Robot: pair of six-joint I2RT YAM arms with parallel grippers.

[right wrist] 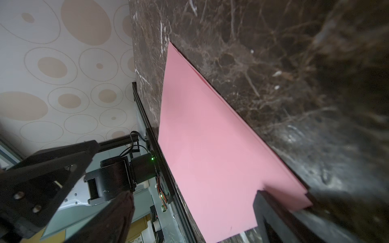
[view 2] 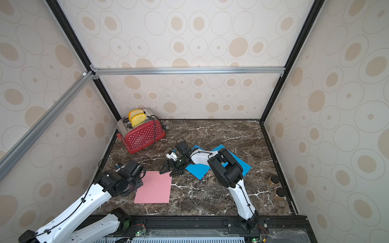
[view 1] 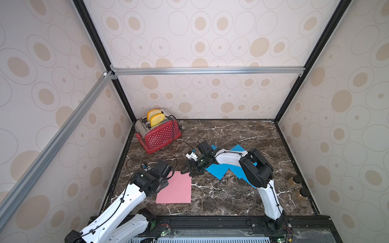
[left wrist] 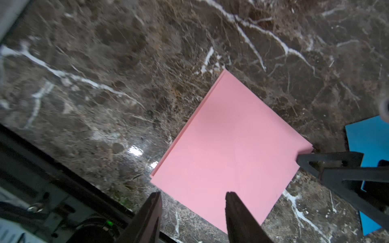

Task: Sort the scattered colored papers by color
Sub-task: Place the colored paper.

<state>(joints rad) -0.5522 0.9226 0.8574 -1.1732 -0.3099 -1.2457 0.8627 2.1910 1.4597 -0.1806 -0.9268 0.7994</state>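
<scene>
A pink paper stack (view 1: 174, 188) (view 2: 153, 187) lies flat at the front left of the marble table (view 1: 221, 195). A lower sheet's edge peeks out along one side (left wrist: 205, 105). Blue papers (view 1: 217, 169) (view 2: 197, 169) overlap at mid-table, partly hidden under my right arm. My left gripper (left wrist: 193, 202) hovers over the pink stack's left corner, jaws apart and empty. My right gripper (view 1: 191, 171) (right wrist: 193, 202) is open wide at the stack's far right corner, and one fingertip (left wrist: 303, 156) touches that corner.
A red toaster (view 1: 162, 135) holding two slices of toast stands at the back left, its cord trailing toward the centre. Two brown jars (view 1: 296, 181) (view 1: 303, 194) stand along the right edge. Patterned walls enclose the table on three sides.
</scene>
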